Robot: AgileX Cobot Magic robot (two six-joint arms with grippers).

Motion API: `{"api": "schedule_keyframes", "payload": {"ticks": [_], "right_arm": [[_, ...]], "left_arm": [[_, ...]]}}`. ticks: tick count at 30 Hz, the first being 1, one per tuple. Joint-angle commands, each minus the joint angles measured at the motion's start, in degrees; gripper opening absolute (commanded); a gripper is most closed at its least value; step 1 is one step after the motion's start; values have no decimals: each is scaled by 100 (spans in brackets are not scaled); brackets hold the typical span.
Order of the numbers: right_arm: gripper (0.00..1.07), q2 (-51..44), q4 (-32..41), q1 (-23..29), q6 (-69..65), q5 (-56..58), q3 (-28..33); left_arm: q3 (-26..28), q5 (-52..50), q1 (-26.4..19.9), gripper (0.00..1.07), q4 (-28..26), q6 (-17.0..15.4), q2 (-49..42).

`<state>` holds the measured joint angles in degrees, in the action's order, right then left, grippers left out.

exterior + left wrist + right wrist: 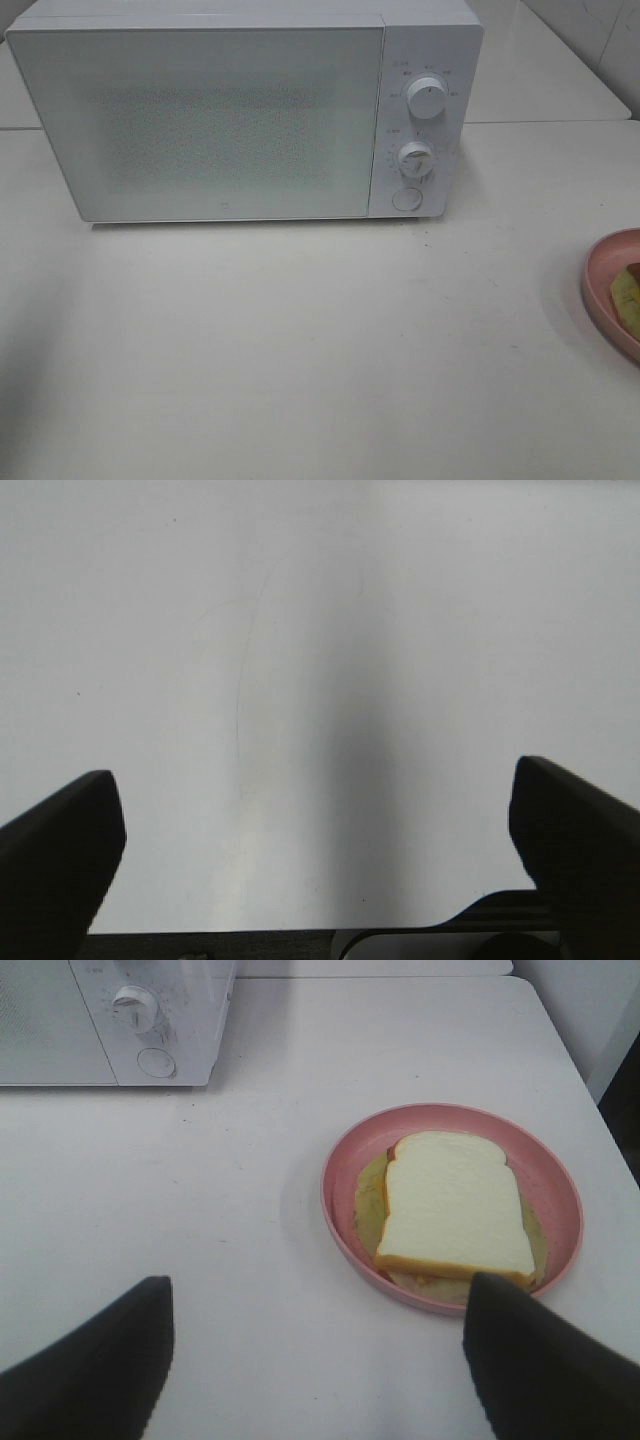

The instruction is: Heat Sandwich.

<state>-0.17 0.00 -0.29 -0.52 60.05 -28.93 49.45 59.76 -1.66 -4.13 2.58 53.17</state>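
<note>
- Exterior high: mounted above the front edge of the table point(300, 350), looking down and toward the back edge; microwave point(240, 110) seen front-on by the back edge; pink plate point(605, 290) cut off at the right edge of the frame.
- Left wrist: aimed steeply down at bare tabletop, close; the two dark fingers point(60, 860) at the frame's lower corners, a faint shadow band and the table's edge along the bottom visible.
- Right wrist: angled down across the table point(200, 1180) toward its back edge, fairly near; takes in the whole pink plate point(345, 1210) with the sandwich point(455, 1205) and the microwave's point(190, 1020) dial panel.
- Shared: exterior high and right wrist both show the microwave's dials, plate and sandwich; left wrist shares tabletop only.
</note>
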Motion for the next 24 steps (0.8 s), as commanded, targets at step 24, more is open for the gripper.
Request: {"api": "schedule_keyframes", "payload": {"ticks": [24], "right_arm": [[76, -155, 0, -40, 17, -63, 6]], "left_arm": [[-2103, -74, -23, 102, 69, -23, -2722]]}}
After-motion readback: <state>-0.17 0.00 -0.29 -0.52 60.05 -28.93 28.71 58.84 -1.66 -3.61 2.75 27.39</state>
